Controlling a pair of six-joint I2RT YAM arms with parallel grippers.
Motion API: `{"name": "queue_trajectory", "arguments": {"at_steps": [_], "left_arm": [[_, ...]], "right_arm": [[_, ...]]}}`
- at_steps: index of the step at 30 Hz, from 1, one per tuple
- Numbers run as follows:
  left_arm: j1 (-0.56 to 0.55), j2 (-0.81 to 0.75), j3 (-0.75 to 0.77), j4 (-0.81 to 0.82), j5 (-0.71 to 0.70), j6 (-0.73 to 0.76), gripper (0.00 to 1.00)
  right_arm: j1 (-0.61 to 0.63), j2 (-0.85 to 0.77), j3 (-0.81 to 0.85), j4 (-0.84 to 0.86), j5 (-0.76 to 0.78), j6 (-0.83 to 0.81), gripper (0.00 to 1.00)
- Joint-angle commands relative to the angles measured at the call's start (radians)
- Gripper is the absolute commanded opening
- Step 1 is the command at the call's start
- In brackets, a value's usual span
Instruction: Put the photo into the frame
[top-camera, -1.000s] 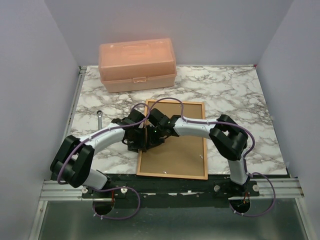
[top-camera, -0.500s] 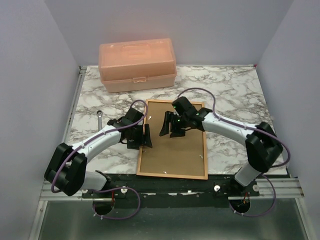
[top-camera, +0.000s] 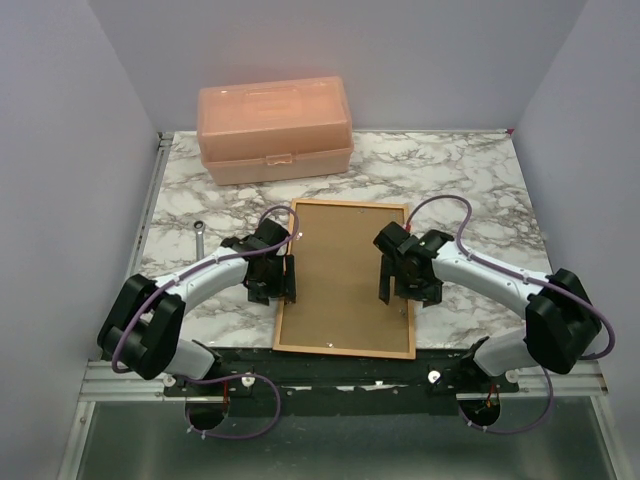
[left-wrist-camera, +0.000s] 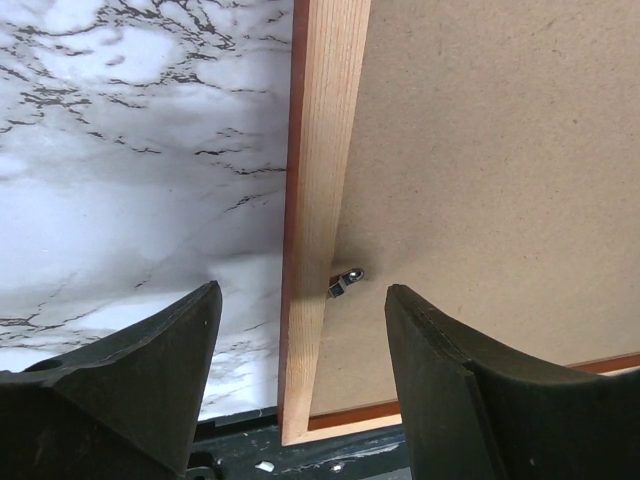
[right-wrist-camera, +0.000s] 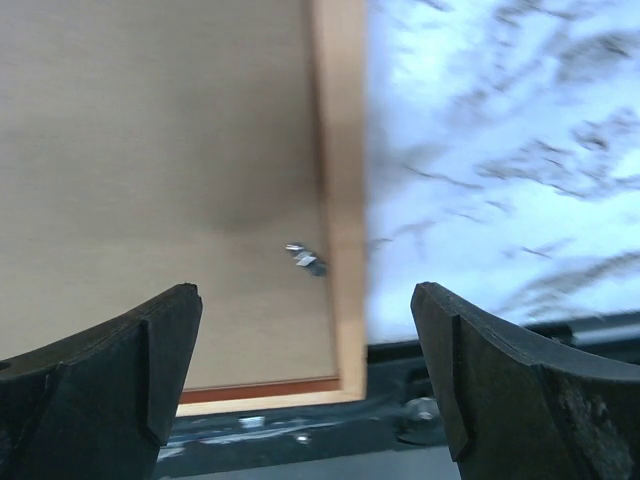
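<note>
On the marble tabletop (top-camera: 470, 190), find the frame (top-camera: 345, 350) lying back-up, flat, hard by the near edge, filled with the brown backing board (top-camera: 340, 270); no photo in sight, possibly beneath that board, cannot tell. Farther off, against the back wall, note the peach box (top-camera: 274, 130), just behind the frame. Over the left rail, see the left tool (left-wrist-camera: 302, 295) spread and pinching nothing; over the right rail, the right tool (right-wrist-camera: 305, 292) spread wider, likewise bare. Probably at the fastening stage: check the left tab (left-wrist-camera: 347, 279) and the right tab (right-wrist-camera: 303, 258), each at the seam of rail and board. Lower straight down, press one fingertip onto a tab, turn it over the board gently, avoid shoving the frame. Keep pushes away from the near edge; use the open marble either side, minding the small metal piece (top-camera: 201, 233) to the left.
</note>
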Motion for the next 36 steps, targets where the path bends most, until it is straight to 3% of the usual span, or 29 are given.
{"name": "queue_trajectory", "arguments": {"at_steps": [1, 6, 11, 14, 23, 28, 32, 36], "left_arm": [[0.006, 0.018, 0.012, -0.008, -0.022, 0.020, 0.67], [0.005, 0.036, 0.014, 0.015, 0.023, 0.030, 0.67], [0.005, 0.041, 0.017, 0.019, 0.030, 0.033, 0.66], [0.005, 0.044, 0.020, 0.022, 0.033, 0.034, 0.66], [0.004, 0.060, 0.021, 0.031, 0.035, 0.044, 0.63], [0.005, 0.066, 0.006, 0.041, 0.035, 0.044, 0.63], [0.005, 0.063, 0.001, 0.039, 0.033, 0.044, 0.63], [0.006, 0.050, 0.003, 0.027, 0.022, 0.044, 0.63]], "right_arm": [[0.003, -0.008, -0.033, -0.158, 0.139, 0.048, 0.96], [0.004, 0.054, -0.072, -0.060, 0.084, -0.011, 0.92], [0.004, 0.064, -0.110, 0.031, 0.027, -0.036, 0.72], [0.004, 0.081, -0.115, 0.054, 0.029, -0.033, 0.66], [0.002, 0.162, -0.099, 0.104, 0.056, -0.030, 0.18], [0.003, 0.178, -0.099, 0.118, 0.052, -0.027, 0.02], [0.003, 0.171, -0.073, 0.113, 0.036, -0.039, 0.02], [0.003, 0.153, -0.005, 0.063, 0.028, -0.051, 0.44]]}}
